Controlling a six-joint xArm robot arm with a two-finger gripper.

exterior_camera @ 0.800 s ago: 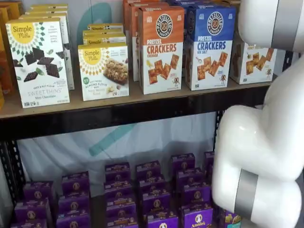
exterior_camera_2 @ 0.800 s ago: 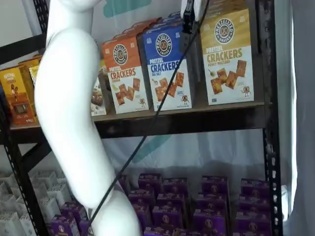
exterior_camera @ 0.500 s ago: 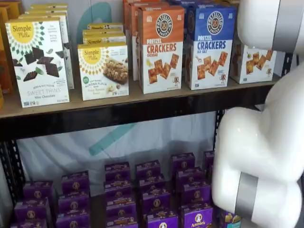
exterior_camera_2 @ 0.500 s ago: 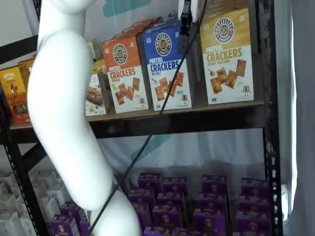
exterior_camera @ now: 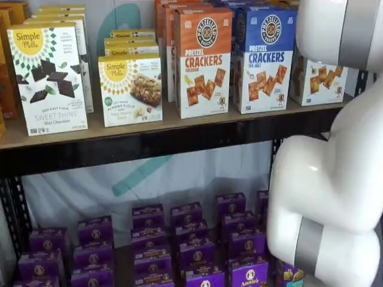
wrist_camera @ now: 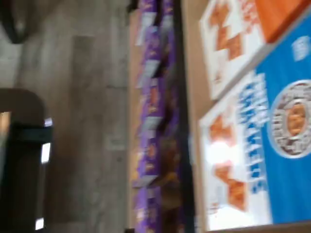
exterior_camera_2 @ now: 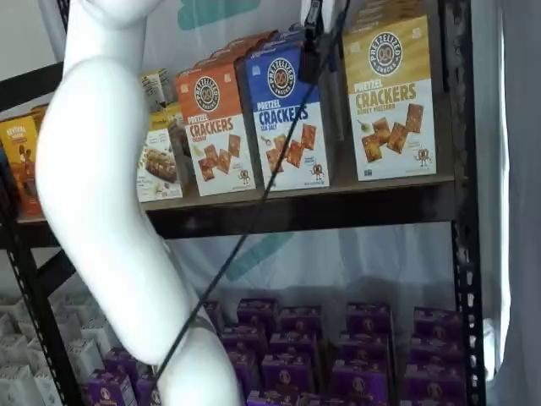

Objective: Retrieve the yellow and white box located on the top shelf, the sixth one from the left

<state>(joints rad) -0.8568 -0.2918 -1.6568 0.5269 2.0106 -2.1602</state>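
Task barely begun: the yellow and white box [exterior_camera_2: 390, 97] stands untouched on the top shelf [exterior_camera_2: 338, 207], upright at the row's right end, just beside the blue Sea Salt box [exterior_camera_2: 286, 118]; nothing lifted or shifted. The gripper [exterior_camera_2: 311, 38] hangs from above w/ its cable, in front of the blue box's upper corner, short of the target; only dark fingers show and no gap can be made out, but its jaws are spread wide and hold nothing. Left to do, I'd judge: line up w/ the yellow box, close in, pinch, pull it off.
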